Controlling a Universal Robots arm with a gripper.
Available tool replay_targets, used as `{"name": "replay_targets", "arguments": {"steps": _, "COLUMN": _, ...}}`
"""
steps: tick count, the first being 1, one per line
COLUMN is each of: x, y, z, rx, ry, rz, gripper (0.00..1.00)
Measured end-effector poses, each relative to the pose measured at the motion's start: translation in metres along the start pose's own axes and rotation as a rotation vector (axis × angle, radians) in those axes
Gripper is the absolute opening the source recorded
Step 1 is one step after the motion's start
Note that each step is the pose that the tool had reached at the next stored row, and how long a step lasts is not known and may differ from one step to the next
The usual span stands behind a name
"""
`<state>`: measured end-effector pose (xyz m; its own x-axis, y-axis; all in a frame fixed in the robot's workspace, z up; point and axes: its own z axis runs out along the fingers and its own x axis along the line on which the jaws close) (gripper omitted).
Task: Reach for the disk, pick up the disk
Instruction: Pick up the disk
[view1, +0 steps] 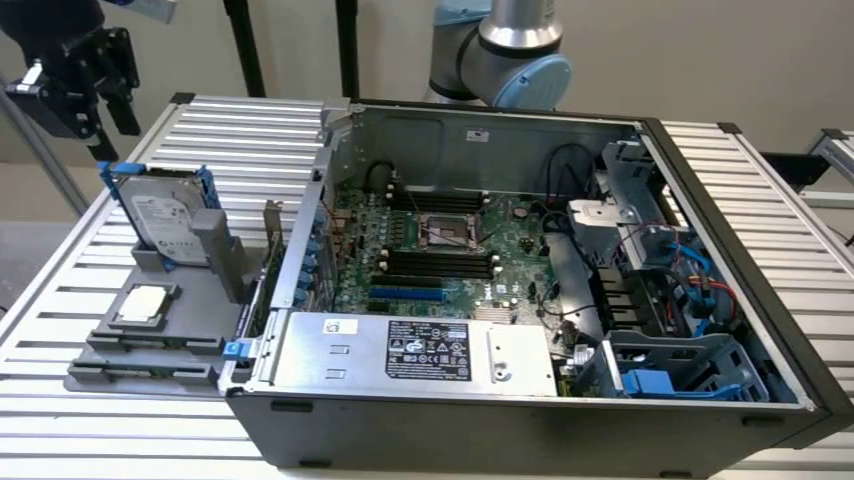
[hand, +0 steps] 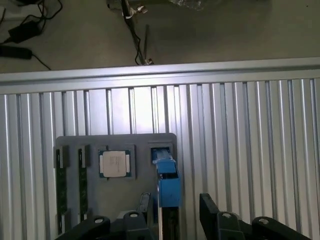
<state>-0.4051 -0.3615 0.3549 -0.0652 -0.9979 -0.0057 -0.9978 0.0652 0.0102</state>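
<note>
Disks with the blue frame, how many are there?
1. The disk stands upright in the grey holder on the exterior view's left, beside the open computer case. More could be hidden inside the case's drive bays.

One disk, one square chip, one grey fixture, one computer case

The slatted aluminium table bears 2 things: an open computer case, a grey tray.
</note>
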Motion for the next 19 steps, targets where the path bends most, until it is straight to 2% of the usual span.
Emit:
{"name": "replay_targets", "arguments": {"steps": 1, "x": 0.000, "y": 0.0000, "z": 0.0014, "rx": 0.0000, "ry": 0.0000, "rz": 0.000, "gripper": 0.54}}
{"name": "replay_targets", "arguments": {"steps": 19, "x": 0.005, "y": -0.0006, "z": 0.0331, "rx": 0.0001, "ry": 0.0000, "rz": -0.010, "gripper": 0.54}}
